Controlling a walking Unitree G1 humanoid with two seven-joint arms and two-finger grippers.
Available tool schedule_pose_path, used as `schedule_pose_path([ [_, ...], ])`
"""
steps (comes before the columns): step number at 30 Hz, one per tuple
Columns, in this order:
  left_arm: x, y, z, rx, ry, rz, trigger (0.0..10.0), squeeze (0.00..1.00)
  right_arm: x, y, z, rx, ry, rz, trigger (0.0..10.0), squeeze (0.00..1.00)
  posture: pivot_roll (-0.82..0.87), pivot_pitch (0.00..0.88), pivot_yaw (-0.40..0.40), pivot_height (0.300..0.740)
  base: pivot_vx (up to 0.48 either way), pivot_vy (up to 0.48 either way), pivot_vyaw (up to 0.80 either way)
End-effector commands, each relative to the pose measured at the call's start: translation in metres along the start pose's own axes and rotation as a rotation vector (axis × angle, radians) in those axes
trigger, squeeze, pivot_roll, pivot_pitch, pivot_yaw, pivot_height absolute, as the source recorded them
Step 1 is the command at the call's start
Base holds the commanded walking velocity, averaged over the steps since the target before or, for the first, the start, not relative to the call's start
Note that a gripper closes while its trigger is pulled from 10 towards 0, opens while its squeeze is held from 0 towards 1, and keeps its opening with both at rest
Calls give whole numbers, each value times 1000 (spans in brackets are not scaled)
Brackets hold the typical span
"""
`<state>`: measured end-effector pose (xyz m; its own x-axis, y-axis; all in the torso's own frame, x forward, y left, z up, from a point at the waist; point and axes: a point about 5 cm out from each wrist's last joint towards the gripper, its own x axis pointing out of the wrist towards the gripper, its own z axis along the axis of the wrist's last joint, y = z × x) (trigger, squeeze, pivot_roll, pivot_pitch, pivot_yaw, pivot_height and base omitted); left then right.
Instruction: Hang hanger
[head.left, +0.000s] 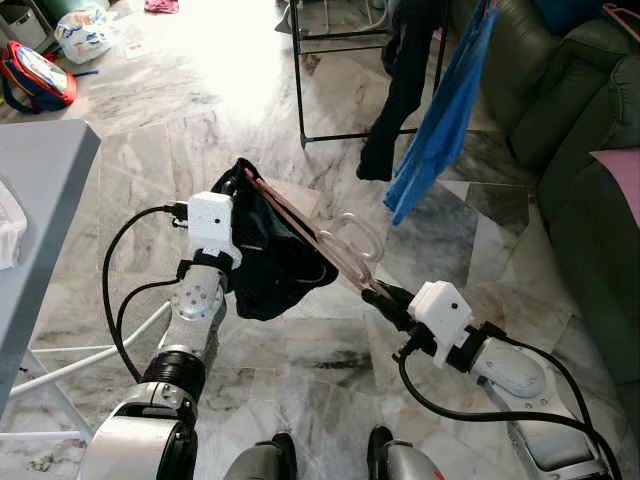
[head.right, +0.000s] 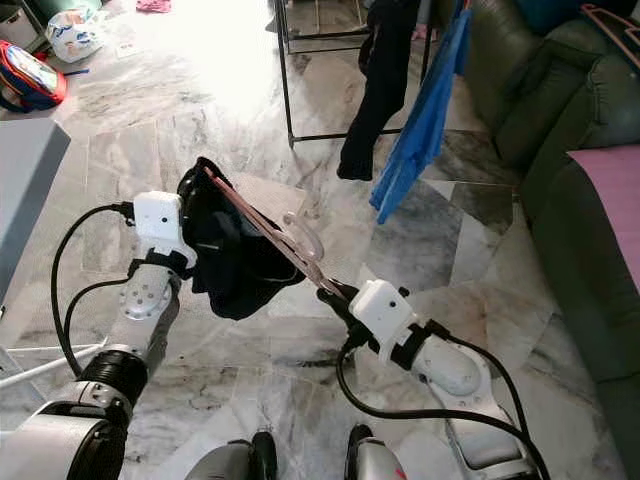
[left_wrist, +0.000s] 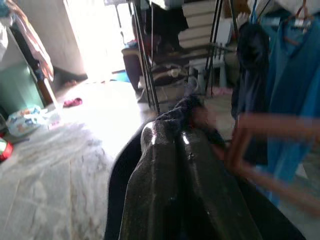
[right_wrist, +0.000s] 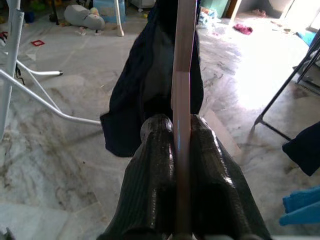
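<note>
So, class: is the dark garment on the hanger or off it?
Off it: the dark garment hangs from the left tool, the pink hanger held by the right.

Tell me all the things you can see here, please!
hanger: one, pink, held by the right end effector
dark garment: one, black, held by the left end effector
clothes rack: one, black, ahead on the floor
blue garment: one, hanging on the rack
sofa: one, dark green, robot's right
table: one, grey, robot's left
bag: one, red and blue, far left floor
left end effector: shut on the dark garment
right end effector: shut on the hanger
</note>
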<state>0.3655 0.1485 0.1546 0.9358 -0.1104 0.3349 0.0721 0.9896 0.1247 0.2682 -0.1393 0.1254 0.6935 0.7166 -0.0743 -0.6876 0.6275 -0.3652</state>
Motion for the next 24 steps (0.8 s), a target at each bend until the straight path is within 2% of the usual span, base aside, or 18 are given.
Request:
schedule_pose_path([
  [1, 7, 1, 16, 21, -90, -15, 0, 0, -3, 5, -7, 27, 27, 27, 10000, 0, -28, 262, 55, 740, 0, 0, 0],
  [8, 5, -6, 26, 46, -163, -89, 0, 0, -3, 6, -14, 40, 58, 34, 10000, 0, -23, 263, 52, 740, 0, 0, 0],
  [15, -4, -5, 25, 48, -180, -142, 0, 0, 3, -2, -26, 97, 95, -50, 10000, 0, -11, 267, 51, 740, 0, 0, 0],
  [19, -14, -3, 16, 57, -143, -149, 0, 0, 8, -12, -28, 117, 100, -120, 10000, 0, -5, 267, 51, 740, 0, 0, 0],
  [24, -24, -2, -1, 84, -61, -148, 0, 0, 18, -22, -17, 111, 49, -159, 10000, 0, -2, 267, 51, 740, 0, 0, 0],
])
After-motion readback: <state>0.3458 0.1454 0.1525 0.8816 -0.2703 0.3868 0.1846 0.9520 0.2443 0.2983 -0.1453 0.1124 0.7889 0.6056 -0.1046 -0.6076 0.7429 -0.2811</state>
